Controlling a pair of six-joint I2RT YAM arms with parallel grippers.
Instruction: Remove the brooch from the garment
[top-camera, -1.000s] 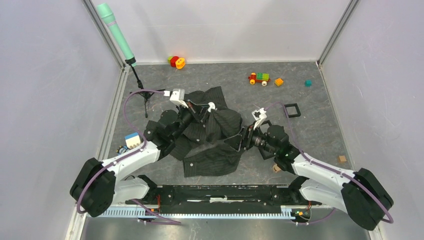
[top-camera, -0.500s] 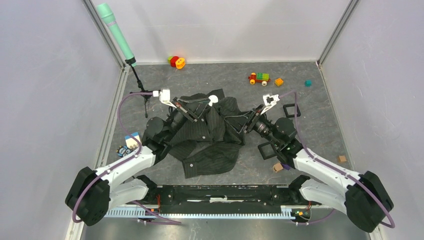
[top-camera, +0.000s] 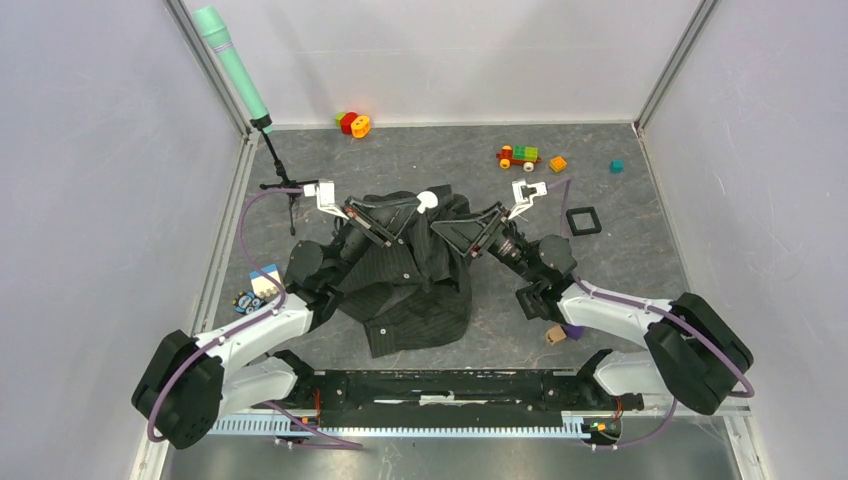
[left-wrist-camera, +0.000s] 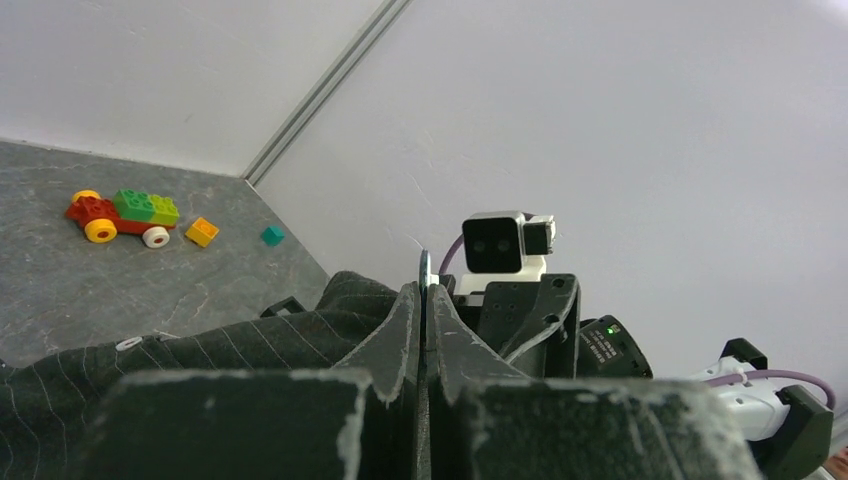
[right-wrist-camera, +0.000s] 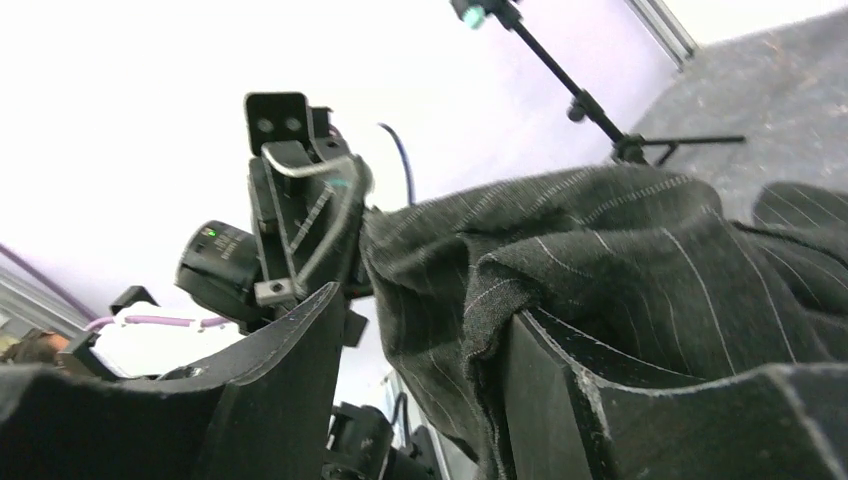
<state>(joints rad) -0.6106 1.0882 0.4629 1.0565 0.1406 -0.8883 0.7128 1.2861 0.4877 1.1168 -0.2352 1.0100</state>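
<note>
Toy train (top-camera: 518, 156), orange block (top-camera: 557, 164) and teal cube (top-camera: 616, 166) (far right), black square frame (top-camera: 583, 220) nearer

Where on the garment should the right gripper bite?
On the raised fold of the garment hanging between the open fingers of the right gripper. Come straight in from the right, opposite the shut left gripper. That ridge hangs from the left gripper.

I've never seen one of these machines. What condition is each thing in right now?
Shirt, crumpled, one fold held up.
Left end effector, shut on a small disc at that raised fold.
Right end effector, open, shirt fabric between its jaws.
Toy train, upright on its wheels.
</note>
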